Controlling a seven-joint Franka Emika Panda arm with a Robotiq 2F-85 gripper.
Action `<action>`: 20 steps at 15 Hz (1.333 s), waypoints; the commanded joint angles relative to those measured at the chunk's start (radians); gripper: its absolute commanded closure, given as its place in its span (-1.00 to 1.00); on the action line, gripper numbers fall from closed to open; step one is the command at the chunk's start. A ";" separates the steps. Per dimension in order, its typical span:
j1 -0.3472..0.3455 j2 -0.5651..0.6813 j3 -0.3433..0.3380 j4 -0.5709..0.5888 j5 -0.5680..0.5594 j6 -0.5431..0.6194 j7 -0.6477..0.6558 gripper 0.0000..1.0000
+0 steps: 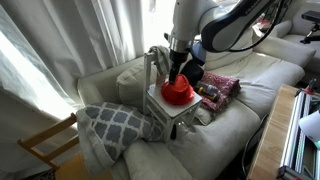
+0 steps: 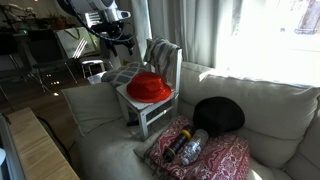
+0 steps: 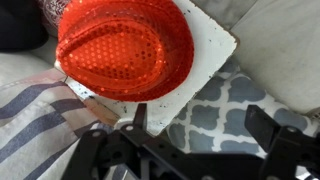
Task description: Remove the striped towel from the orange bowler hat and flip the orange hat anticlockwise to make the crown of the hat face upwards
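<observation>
The orange sequined hat (image 1: 178, 92) sits on the seat of a small white chair (image 1: 172, 113) on the couch, also seen in an exterior view (image 2: 148, 87) and in the wrist view (image 3: 125, 45). Its crown appears to face up. The striped towel (image 2: 160, 52) hangs over the chair back, off the hat; a striped fold shows in the wrist view (image 3: 40, 110). My gripper (image 3: 203, 125) is open and empty, raised above the seat's edge beside the hat. It also shows in both exterior views (image 1: 177, 68) (image 2: 118, 42).
A grey-and-white patterned cushion (image 1: 110, 125) (image 3: 235, 100) lies beside the chair. A black hat (image 2: 218, 115) and a red patterned cloth with a bottle (image 2: 200, 150) lie on the couch. A wooden table (image 1: 290, 130) stands in front.
</observation>
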 commanded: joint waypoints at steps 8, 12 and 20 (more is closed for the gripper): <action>-0.044 -0.369 -0.072 -0.076 0.629 -0.188 -0.495 -1.00; 0.137 -0.502 -0.317 -0.102 0.693 -0.259 -0.580 -1.00; 0.312 -0.652 -0.541 -0.157 0.672 -0.279 -0.593 -1.00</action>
